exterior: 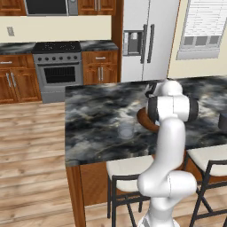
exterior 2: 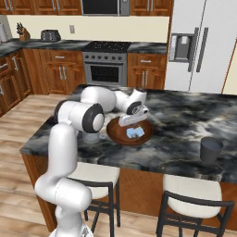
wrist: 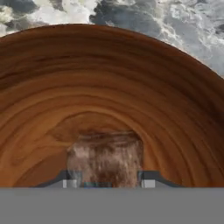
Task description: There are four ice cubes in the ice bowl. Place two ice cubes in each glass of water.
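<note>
The reddish-brown wooden ice bowl [exterior 2: 139, 139] sits on the dark marble island; in the left base view its rim [exterior: 142, 119] peeks out from behind my arm. My gripper [exterior 2: 128, 121] reaches down into the bowl. In the hand view its fingertips [wrist: 70, 180] stand on either side of one translucent ice cube [wrist: 105, 157], pressed to its sides, low over the bowl floor [wrist: 109, 78]. More pale ice cubes [exterior 2: 135, 133] lie in the bowl beside the hand. One clear glass of water [exterior: 126, 130] stands left of the bowl. A darker glass [exterior 2: 211, 149] stands far right.
Two stools [exterior 2: 190, 194] are tucked under the island's near edge. The stove [exterior: 57, 71] and the fridge [exterior: 146, 35] line the back wall. Bare marble [exterior 2: 185, 111] spreads behind the bowl and between it and the right glass.
</note>
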